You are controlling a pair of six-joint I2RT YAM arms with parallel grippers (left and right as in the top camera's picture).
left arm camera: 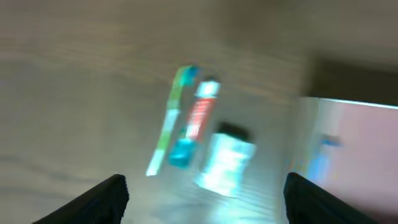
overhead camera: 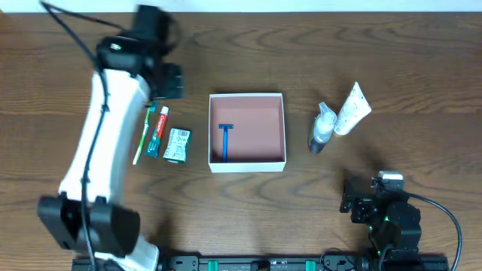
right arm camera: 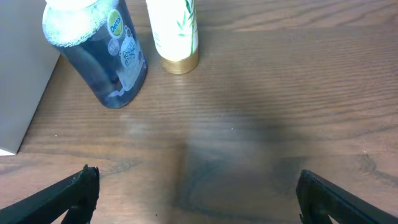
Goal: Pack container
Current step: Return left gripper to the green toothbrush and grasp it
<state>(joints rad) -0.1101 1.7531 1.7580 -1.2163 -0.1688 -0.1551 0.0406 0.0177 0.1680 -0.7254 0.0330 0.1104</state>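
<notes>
The container (overhead camera: 248, 98) is a square white-walled box with a pinkish-brown inside at the table's middle; a blue razor (overhead camera: 225, 141) lies in its left part. A green toothbrush (overhead camera: 142, 135), a toothpaste tube (overhead camera: 157, 131) and a small white-green packet (overhead camera: 177, 145) lie left of it. They also show, blurred, in the left wrist view: toothbrush (left arm camera: 171, 118), toothpaste (left arm camera: 198, 121), packet (left arm camera: 227, 158). My left gripper (left arm camera: 202, 202) is open, above and behind these items. A clear blue bottle (overhead camera: 321, 128) (right arm camera: 102, 53) and a white tube (overhead camera: 351, 110) (right arm camera: 174, 31) lie right of the box. My right gripper (right arm camera: 196, 199) is open and empty near the front right.
The container's white wall shows at the right of the left wrist view (left arm camera: 311, 137) and at the left edge of the right wrist view (right arm camera: 22, 81). The right arm's base (overhead camera: 384, 214) sits at the front right, the left arm's base (overhead camera: 90, 222) at the front left.
</notes>
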